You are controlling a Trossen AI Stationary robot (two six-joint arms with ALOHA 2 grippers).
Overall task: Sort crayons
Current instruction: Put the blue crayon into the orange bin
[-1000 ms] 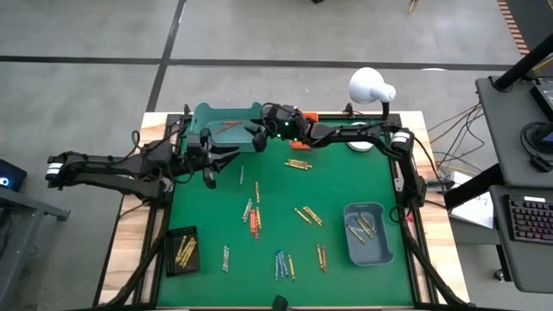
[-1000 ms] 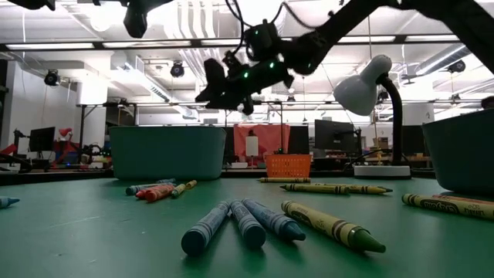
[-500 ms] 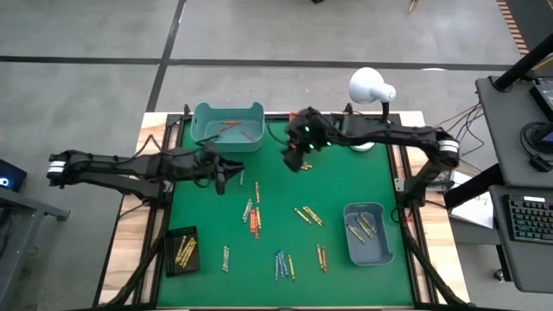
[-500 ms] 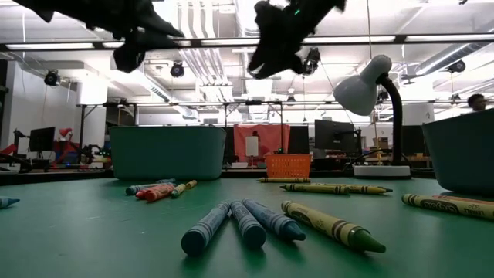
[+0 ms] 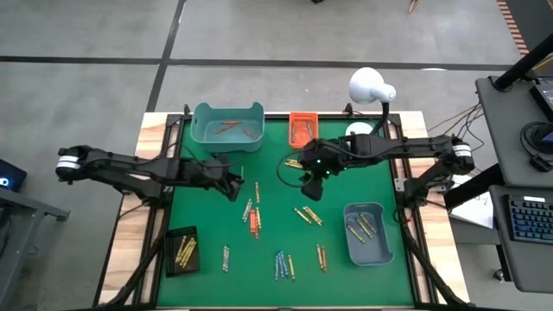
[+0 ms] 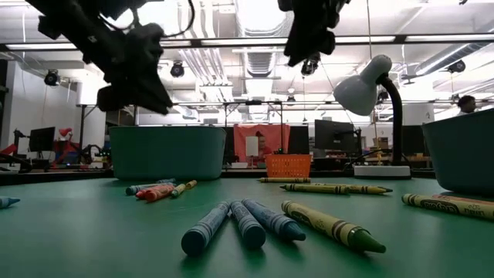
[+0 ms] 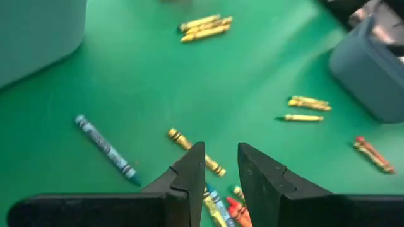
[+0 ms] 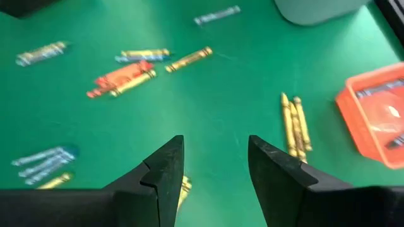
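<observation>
Several crayons lie loose on the green table (image 5: 207, 216): a red and grey bunch (image 5: 253, 220), a yellow pair (image 5: 307, 216), a blue bunch (image 5: 281, 263) and a yellow trio (image 5: 298, 162). My left gripper (image 5: 235, 185) hangs open above the table left of centre, tilted down. In the left wrist view a yellow crayon (image 7: 192, 150) lies just past the fingertips of my left gripper (image 7: 221, 165) and a blue crayon (image 7: 104, 148) to one side. My right gripper (image 5: 311, 187) hangs open high above the centre. The right wrist view shows nothing between the fingers of my right gripper (image 8: 214, 167).
A teal bin (image 5: 227, 125) with a few red crayons stands at the far left. An orange tray (image 5: 302, 128) sits beside it, and a white lamp (image 5: 370, 86) at the far right. A grey-blue bin (image 5: 367, 231) holds yellow crayons at the near right. A black tray (image 5: 181, 250) holds yellow ones at the near left.
My right gripper has swung from over the teal bin toward the table's centre, to the right and nearer, rising and tipping downward. My left gripper has sunk toward the table, shifted a little right and tipped down.
</observation>
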